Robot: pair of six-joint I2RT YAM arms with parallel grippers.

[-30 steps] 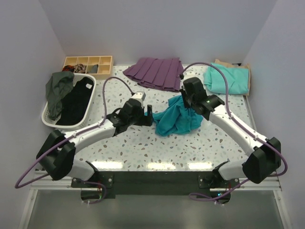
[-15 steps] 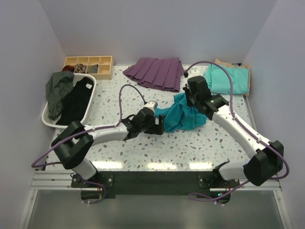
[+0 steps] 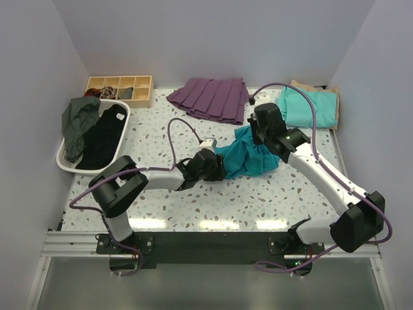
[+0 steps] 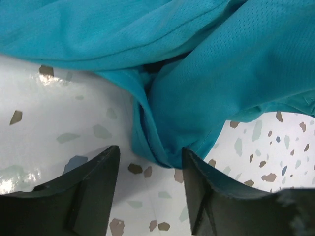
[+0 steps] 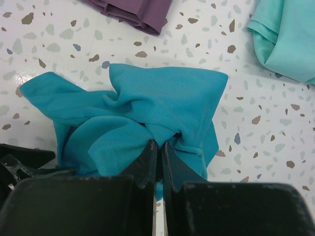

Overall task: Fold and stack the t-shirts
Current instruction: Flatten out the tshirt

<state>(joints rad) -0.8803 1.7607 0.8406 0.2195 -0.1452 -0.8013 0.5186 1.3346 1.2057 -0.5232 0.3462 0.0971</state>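
The deep teal-blue t-shirt [image 3: 248,158] lies bunched at the table's middle. My right gripper [image 3: 259,141] is shut on a pinch of its fabric [image 5: 147,113] and holds it gathered. My left gripper [image 3: 218,169] is open at the shirt's near-left edge; a fold of the teal shirt [image 4: 187,98] lies just ahead between its fingers [image 4: 93,182]. The mint-green t-shirt [image 3: 308,106] lies folded at the back right on top of the tan t-shirt [image 3: 316,88], of which only an edge shows.
A purple pleated garment [image 3: 210,98] lies at the back centre. A white basket [image 3: 64,161] with dark clothes stands at the left. A wooden compartment tray [image 3: 119,87] is at the back left. Purple cables loop over both arms.
My left arm has reached right along the table until its open gripper meets the teal shirt's edge. My right gripper has kept its hold and shifted slightly back-right with the shirt.
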